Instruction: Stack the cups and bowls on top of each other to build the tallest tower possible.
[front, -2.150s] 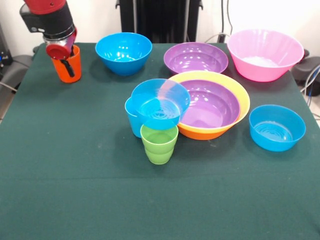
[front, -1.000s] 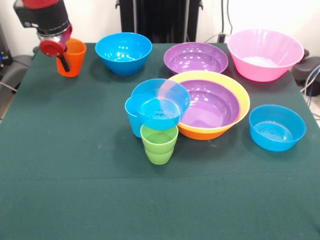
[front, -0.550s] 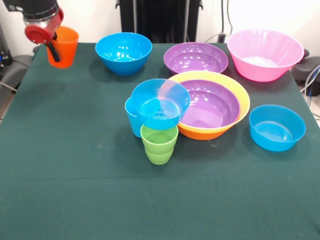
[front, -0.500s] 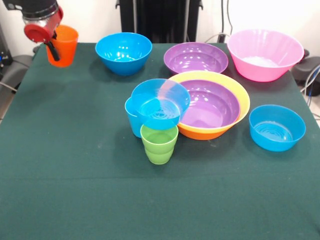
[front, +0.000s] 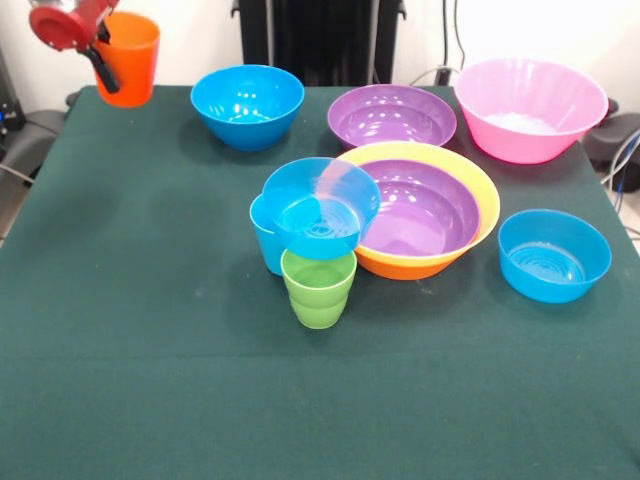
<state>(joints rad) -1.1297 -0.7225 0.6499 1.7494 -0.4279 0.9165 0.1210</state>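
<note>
Gripping the orange cup (front: 127, 58) by its rim, the gripper (front: 100, 62) hangs at roughly 11 o'clock of the frame, one dark finger (front: 104, 72) lying down the cup's outer wall; the red end of the arm (front: 60, 22) shows just above. Cup upright, lifted clear of the green tabletop (front: 150, 380).

Far row, 12 to 2 o'clock: blue bowl (front: 247, 105), then empty purple bowl (front: 392, 116), then large pink bowl (front: 530, 108), each standing apart from its neighbour.

Centre of tabletop: orange-yellow bowl (front: 485, 205) with a second purple bowl (front: 420, 205) nested inside it. Touching its rim on the 9 o'clock side, a small blue bowl (front: 320, 207) sits tilted on top of the light blue cup (front: 265, 240) and the green cup (front: 319, 288). Green cup stands at the light blue cup's 5 o'clock, just beside it, ridged lower half visible.

At about 3 o'clock of the nested pair, another small blue bowl (front: 554, 255) rests alone on the cloth, upright, near but not touching the orange-yellow bowl.
</note>
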